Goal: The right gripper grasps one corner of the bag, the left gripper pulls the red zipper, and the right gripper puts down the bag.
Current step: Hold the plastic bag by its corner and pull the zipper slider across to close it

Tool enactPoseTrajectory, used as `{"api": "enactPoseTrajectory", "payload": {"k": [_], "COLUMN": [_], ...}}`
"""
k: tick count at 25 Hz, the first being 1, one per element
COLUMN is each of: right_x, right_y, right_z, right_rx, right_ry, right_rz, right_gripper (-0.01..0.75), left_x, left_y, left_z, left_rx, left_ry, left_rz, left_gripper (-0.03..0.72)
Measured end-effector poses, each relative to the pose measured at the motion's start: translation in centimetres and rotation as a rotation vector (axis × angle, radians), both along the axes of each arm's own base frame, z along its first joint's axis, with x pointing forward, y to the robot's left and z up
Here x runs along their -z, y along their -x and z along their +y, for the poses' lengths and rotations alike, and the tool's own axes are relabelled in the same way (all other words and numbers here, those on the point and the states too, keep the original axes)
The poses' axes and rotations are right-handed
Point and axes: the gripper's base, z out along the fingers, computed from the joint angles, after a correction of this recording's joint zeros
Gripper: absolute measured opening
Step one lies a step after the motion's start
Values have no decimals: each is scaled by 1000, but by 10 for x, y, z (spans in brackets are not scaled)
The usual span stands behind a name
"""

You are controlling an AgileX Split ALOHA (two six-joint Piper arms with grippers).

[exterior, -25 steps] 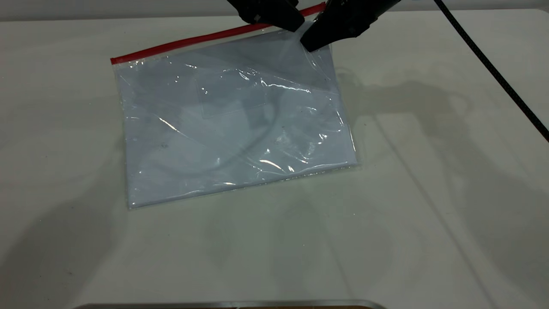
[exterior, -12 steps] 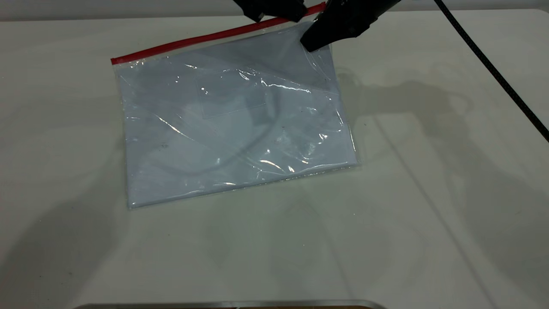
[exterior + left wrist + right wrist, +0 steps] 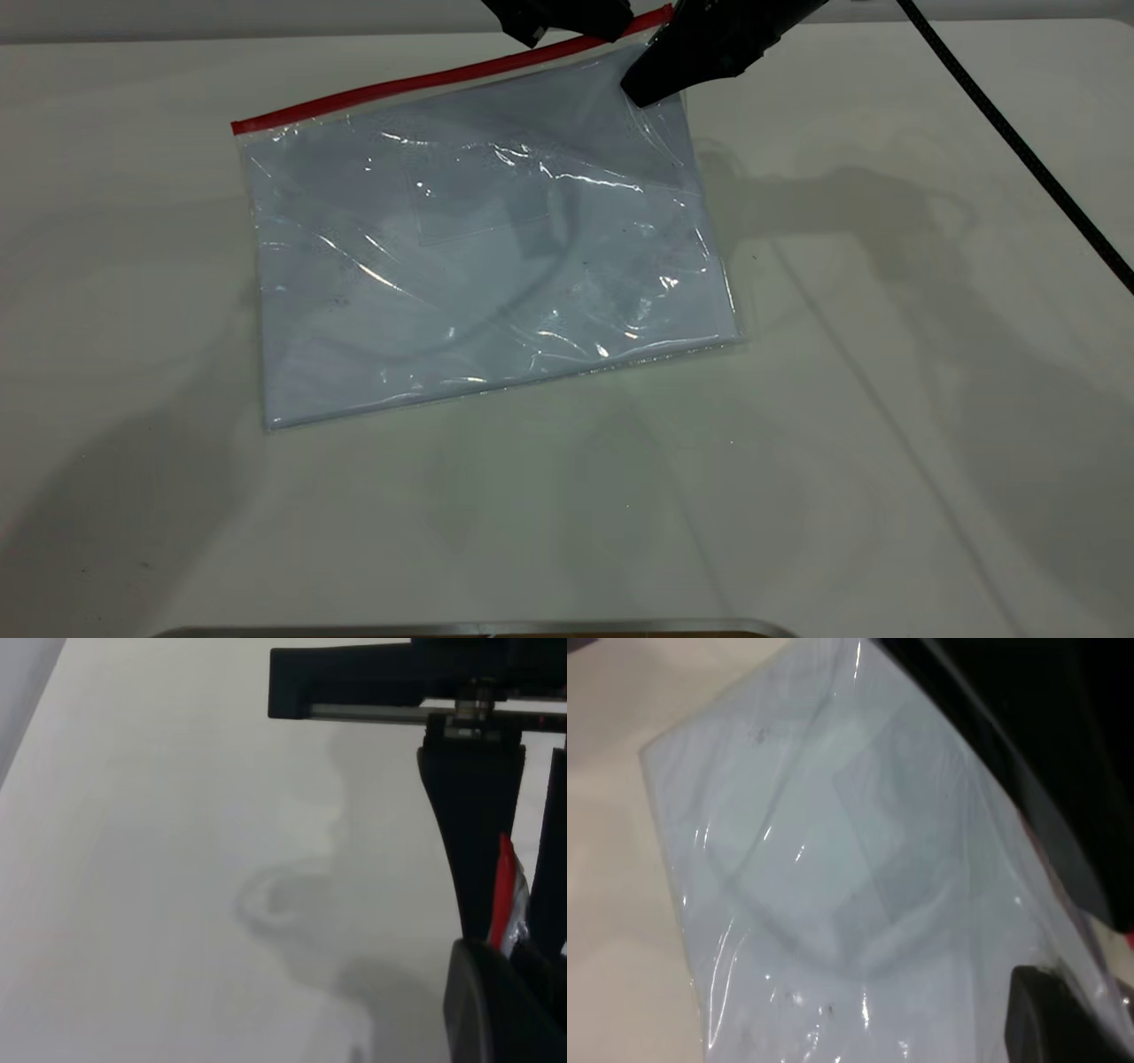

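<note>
Bag (image 3: 478, 257) held up by its zipper edge over pale, shadow-streaked table (image 3: 886, 443).

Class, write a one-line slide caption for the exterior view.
Right tool pins the corner of the bag while the left tool grips the red zipper above the table.

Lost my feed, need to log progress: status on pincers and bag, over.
Right pincer shut on the bag at its far corner. Left pincer shut on the red zipper beside it. Bag sloping down from the pincers. Nothing in the way.
</note>
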Motion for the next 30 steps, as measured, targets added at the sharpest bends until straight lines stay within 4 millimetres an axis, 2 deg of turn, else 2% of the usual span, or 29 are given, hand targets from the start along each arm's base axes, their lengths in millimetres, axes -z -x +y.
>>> {"api": "enactPoseTrajectory", "payload": {"k": [5, 15, 23, 30], "right_x": [-1, -2, 1, 4], "right_y": [-4, -14, -19, -17], "right_z": [-15, -69, -119, -136], "right_rx": [45, 167, 316, 377], "right_ry": [-22, -48, -34, -3], "right_rz": [36, 115, 200, 266], "right_gripper": [33, 33, 33, 34], "left_x": [1, 11, 20, 25], "left_y": [-3, -8, -8, -6], "left_z": [8, 28, 47, 55], "left_rx": [-24, -51, -70, -82], "left_ry": [-7, -103, -267, -379], "left_rz": [28, 59, 109, 136], "left_gripper": [46, 46, 46, 46]}}
